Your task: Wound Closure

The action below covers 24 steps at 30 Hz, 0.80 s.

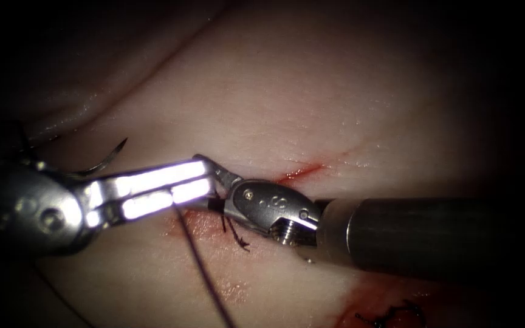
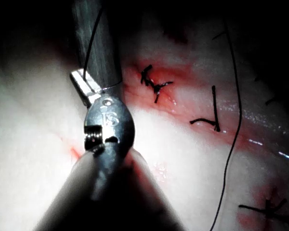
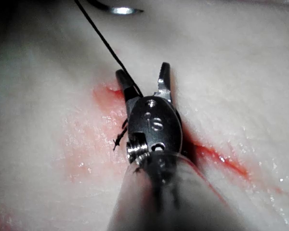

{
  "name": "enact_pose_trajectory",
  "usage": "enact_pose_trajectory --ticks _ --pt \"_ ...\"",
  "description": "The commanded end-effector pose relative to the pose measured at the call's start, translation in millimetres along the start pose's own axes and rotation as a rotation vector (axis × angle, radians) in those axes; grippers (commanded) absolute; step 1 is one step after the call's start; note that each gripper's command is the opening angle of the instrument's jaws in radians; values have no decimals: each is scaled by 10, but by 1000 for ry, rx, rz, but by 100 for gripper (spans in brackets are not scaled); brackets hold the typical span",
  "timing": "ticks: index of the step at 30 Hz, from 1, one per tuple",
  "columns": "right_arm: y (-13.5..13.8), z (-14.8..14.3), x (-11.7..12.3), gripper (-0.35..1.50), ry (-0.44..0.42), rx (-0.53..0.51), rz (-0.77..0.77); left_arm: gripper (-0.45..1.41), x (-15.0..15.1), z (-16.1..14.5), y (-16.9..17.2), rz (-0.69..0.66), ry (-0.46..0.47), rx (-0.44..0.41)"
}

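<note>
My right fingers [image 3: 142, 70] stand wide, holding nothing, with the thin dark thread [image 3: 103, 41] beside one. I can't tell my left tool's [image 1: 202, 182] grip. The curved steel needle [image 1: 109, 158] sits left of the red cut [image 1: 302, 173]; it looks stiff and slick, so I'd grasp it mid-curve.

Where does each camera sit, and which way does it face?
Right wrist: on the right arm, looking down its shaft at its open, empty claw over pink pork tissue.
Left wrist: on the left arm, looking along its dark shaft at stitched tissue.
Endoscope: above and in front, facing the red cut; left tool's hold unclear.
Shared: endoscope and right wrist show the curved steel needle's free tip.
</note>
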Motion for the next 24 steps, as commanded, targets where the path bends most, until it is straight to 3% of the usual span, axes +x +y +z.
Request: enact_pose_trajectory --ticks 1,21,23,24 --pt "-5 10 -3 140 2 5 -3 -45 -4 5 4 0 2 -2" --pt "-16 15 9 133 10 27 -14 -45 -7 7 2 0 6 -4" --pt "-16 14 9 113 11 28 -20 -45 -7 7 4 1 6 -4" --pt "-16 13 7 57 11 30 -22 -45 -6 6 4 1 6 -4"
